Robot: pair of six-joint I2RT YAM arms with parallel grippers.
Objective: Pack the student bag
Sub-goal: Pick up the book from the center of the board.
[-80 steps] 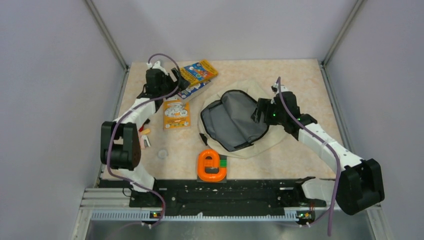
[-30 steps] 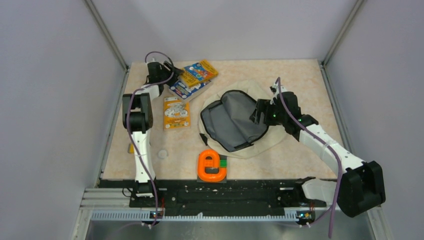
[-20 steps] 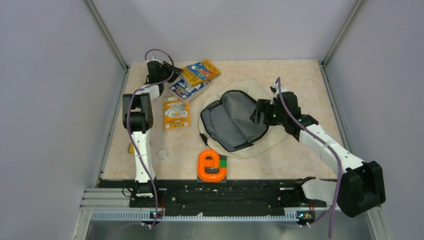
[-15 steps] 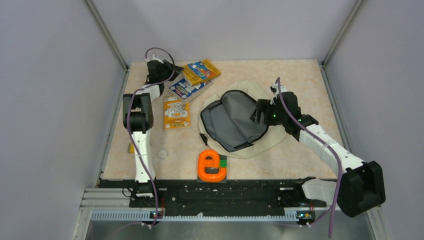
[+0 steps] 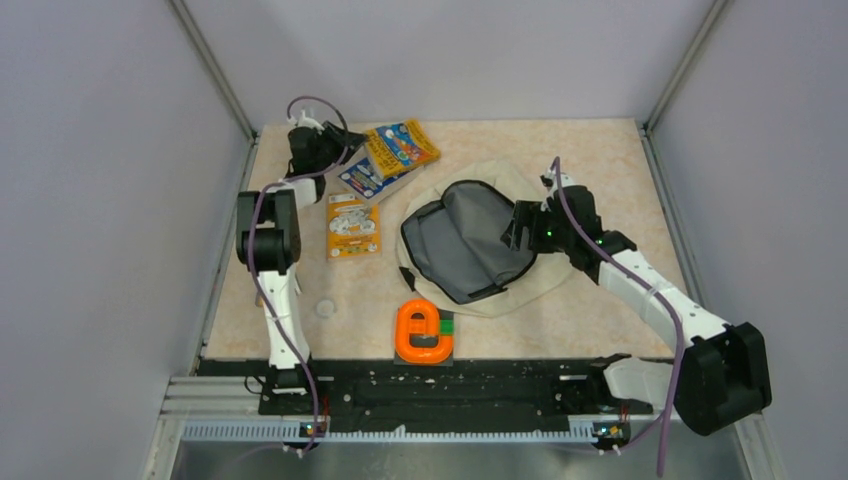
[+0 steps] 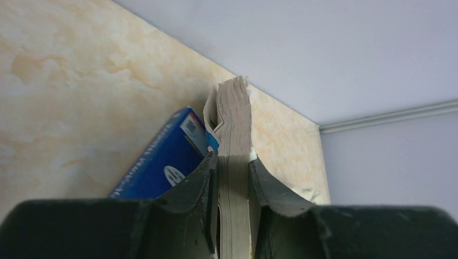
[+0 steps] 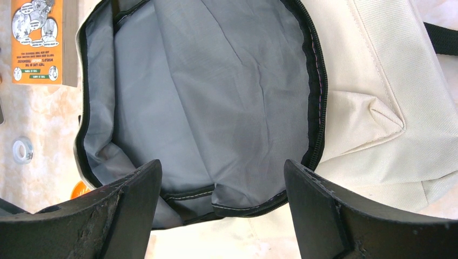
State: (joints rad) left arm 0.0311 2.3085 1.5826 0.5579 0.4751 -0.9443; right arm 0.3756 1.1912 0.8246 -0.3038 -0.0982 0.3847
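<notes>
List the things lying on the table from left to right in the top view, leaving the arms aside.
White ring → orange booklet → student bag. Left out because they overlap others across the view: the blue book, the yellow book and the orange e-shaped piece.

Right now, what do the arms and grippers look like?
The left arm and right arm have white links and bulky black joints. A purple cable runs along each. A small green light glows near the right wrist. The left gripper and right gripper have dark, curved, matte fingers.
</notes>
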